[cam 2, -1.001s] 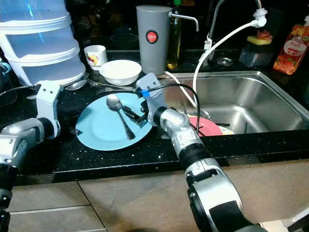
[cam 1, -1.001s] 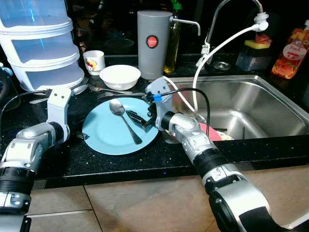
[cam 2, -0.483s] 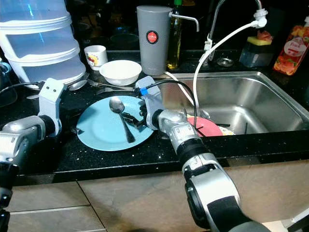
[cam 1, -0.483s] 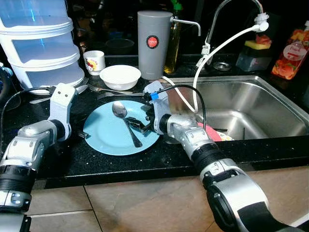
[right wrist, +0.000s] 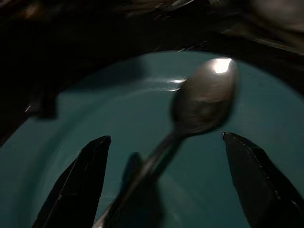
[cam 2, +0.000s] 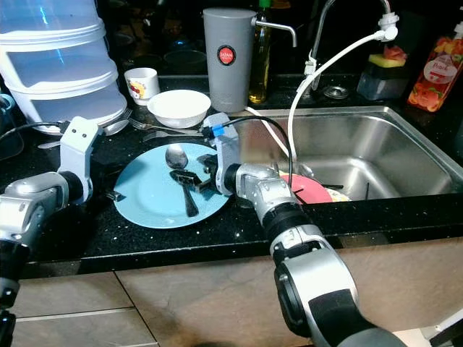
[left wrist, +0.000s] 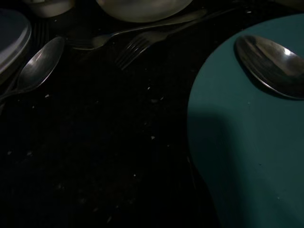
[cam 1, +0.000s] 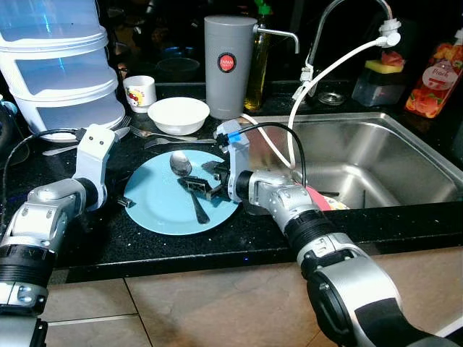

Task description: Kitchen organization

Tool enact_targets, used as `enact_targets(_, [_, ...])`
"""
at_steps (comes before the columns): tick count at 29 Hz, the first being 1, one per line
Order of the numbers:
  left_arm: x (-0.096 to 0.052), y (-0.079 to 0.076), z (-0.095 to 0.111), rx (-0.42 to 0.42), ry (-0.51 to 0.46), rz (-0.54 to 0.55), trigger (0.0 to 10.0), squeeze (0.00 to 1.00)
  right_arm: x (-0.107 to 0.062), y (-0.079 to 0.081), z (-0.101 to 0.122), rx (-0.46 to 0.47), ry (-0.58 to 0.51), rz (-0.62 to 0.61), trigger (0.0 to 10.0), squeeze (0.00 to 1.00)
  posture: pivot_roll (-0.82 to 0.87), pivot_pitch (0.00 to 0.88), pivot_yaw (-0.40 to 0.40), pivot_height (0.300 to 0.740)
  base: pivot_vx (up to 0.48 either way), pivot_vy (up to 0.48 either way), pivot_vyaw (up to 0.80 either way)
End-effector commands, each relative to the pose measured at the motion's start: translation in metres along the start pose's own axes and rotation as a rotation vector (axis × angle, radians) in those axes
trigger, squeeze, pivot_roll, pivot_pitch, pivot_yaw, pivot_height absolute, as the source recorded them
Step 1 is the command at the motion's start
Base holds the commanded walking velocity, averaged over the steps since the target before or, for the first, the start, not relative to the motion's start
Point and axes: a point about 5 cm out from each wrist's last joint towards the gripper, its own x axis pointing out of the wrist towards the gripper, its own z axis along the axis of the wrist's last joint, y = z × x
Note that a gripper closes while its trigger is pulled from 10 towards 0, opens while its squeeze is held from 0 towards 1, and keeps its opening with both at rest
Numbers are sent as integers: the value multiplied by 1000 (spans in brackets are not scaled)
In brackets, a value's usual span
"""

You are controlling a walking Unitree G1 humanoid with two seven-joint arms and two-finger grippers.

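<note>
The spoon lies on the blue plate, which sits on the dark counter just to the left of the sink. Its bowl points toward the back of the counter and its handle runs toward you across the middle of the plate.

Your right gripper is low over the plate with its two black fingers spread wide, one on each side of the handle, and it has hold of nothing yet. I judge the spoon to be light, stiff and smooth metal, so it can slide on the glazed plate and slip out of a weak pinch. You should take it on the narrow handle just behind the bowl, with the fingers across the handle, and close firmly before you lift. The plate looks breakable, so please do not press down hard on it.

Your left gripper rests at the left edge of the plate; whether its fingers are open I cannot tell.

Behind the plate you have a white bowl, a small cup, a grey jug and loose cutlery on the counter.
</note>
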Motion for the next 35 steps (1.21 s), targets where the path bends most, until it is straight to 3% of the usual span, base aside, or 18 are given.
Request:
enact_targets(1, [0,1,-19,2,90,1,0,0,2,5,-9,-14,56,42,10000,0,113,104,-31,740,0,0,0])
enact_targets(5, [0,1,-20,6,95,0,0,0,3,9,-24,-137,179,65,10000,0,112,104,-30,740,0,0,0])
enact_targets(7, [0,1,-20,7,96,0,0,0,4,9,-29,-147,222,54,10000,0,113,103,-31,740,0,0,0])
enact_targets(15, [-1,3,-19,10,93,5,0,0,2,3,-31,-71,260,-5,10000,0,114,103,-33,740,0,0,0])
enact_targets(16, [-1,3,-19,10,93,6,0,0,2,3,-31,-53,256,-11,235,0,115,101,-34,740,0,0,0])
enact_targets(28, [-2,6,-19,12,91,21,0,0,-3,-4,-32,34,216,-83,0,0,116,92,-35,740,0,0,0])
enact_targets(31, [-3,7,-18,16,85,31,0,0,-3,-7,-25,77,155,-123,0,0,117,92,-36,740,0,0,0])
enact_targets(35, [-3,10,-17,11,70,55,0,0,-8,-17,0,200,-74,-181,0,0,117,92,-36,740,0,0,0])
